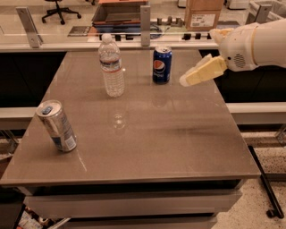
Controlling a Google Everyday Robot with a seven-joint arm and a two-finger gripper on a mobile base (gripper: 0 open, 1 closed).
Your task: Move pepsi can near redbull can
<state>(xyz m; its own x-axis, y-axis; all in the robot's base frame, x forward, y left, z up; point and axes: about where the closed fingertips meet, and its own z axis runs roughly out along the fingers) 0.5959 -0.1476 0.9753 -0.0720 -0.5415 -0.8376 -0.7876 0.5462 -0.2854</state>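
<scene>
The pepsi can (161,65) is a short dark blue can with a round logo, standing upright near the table's far edge, right of centre. The redbull can (57,126) is a slim silver can with a blue tab, standing near the front left of the table. My gripper (188,79) comes in from the right on a white arm, above the table, a short way right of the pepsi can and apart from it. It holds nothing that I can see.
A clear plastic water bottle (111,66) stands left of the pepsi can. The brown table (178,138) has its edges close on the right and front. A counter with a cardboard box (203,13) runs behind.
</scene>
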